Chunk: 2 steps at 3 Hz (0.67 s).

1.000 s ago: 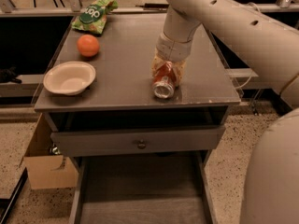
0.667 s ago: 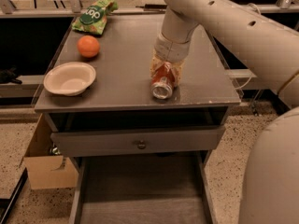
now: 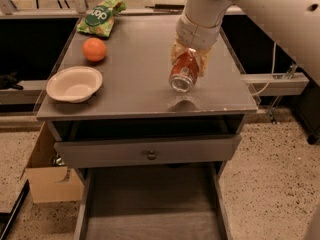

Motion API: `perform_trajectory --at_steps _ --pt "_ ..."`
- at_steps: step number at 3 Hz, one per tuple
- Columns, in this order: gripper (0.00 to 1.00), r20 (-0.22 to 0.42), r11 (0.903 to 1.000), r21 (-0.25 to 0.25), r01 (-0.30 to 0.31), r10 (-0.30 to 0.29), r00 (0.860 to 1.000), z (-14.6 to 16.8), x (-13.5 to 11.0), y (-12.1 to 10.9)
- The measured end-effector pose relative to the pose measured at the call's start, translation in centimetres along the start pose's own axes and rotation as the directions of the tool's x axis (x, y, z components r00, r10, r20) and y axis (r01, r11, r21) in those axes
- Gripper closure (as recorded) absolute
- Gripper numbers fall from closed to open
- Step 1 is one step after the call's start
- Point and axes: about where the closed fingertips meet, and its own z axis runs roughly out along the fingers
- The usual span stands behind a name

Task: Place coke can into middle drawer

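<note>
Jaws clamp the coke can (image 3: 182, 76) across its body, so you have it held. The gripper (image 3: 190, 59) hangs from the pale arm with the can tilted, its silver end turned toward the camera and slightly down.

Measured from the middle drawer (image 3: 150, 209), the can is higher up and farther back, over the tabletop (image 3: 135, 69) that roofs the drawer. It is nearer the drawer's right wall than its left as the camera sees it. A faint reflection beneath it suggests it hangs just off that surface, though I cannot be sure.

Your step is the carry. Raise the can a little more before you travel so its low end does not drag. Bring it forward until it is past the drawer front with the knob (image 3: 149, 154), which stands directly above the drawer's back part. Only then descend; dropping early would likely catch that front or the tabletop's edge.

Aim for the middle of the drawer's bare floor, away from both side walls. A can on its side probably rolls, so go low before you let go.

The orange (image 3: 94, 49), the bowl (image 3: 74, 84) and the green bag (image 3: 100, 18) lie above the drawer toward its left, well apart from your path.
</note>
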Motion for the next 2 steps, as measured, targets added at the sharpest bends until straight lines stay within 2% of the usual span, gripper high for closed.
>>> perform_trajectory --at_steps 1,2 --pt "1.0 -0.01 1.0 0.005 0.001 -0.001 1.0 -0.7 -0.1 0.0" --pt "1.0 0.006 0.9998 -0.018 -0.002 0.003 1.0 0.8 -1.2 1.2"
